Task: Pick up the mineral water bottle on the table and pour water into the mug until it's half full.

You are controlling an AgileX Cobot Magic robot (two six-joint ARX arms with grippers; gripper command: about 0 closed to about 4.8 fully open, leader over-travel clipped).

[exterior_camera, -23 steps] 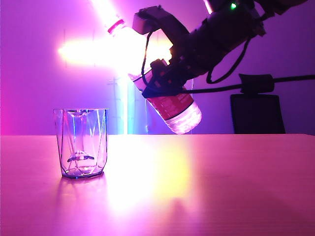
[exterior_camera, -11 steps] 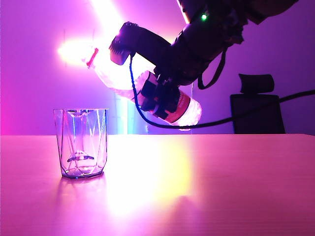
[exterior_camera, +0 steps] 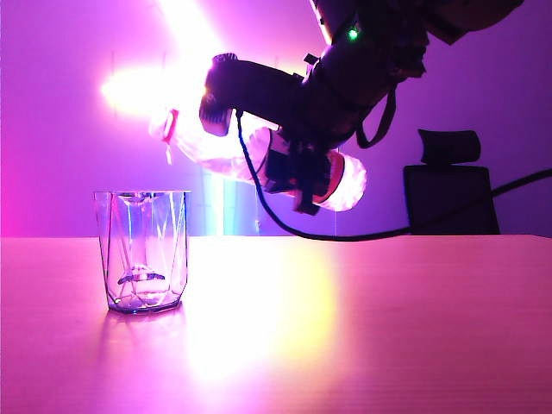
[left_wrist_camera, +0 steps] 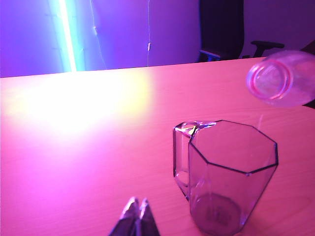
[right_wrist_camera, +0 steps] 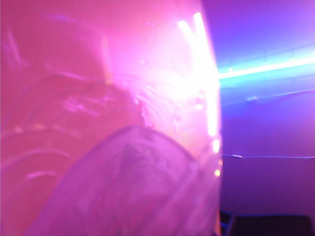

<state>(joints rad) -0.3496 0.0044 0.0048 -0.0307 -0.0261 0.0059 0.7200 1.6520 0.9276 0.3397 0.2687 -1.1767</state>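
One clear mineral water bottle (exterior_camera: 233, 155) tipped near level — right pincer (exterior_camera: 297, 177) clamped on it, left pincer (left_wrist_camera: 136, 216) together

Pink-purple light washed every view, a blown-out lamp glared behind the bottle (exterior_camera: 226, 153) clamped in the backlit, near-black right gripper (exterior_camera: 297, 177), throwing a yellow sheen across the table (exterior_camera: 388, 328), while the right wrist view was blurred pink and the left gripper's (left_wrist_camera: 136, 216) stayed sharp.

mug (exterior_camera: 141, 250) on table (exterior_camera: 388, 328), mineral water bottle (exterior_camera: 216, 155) above, to its right
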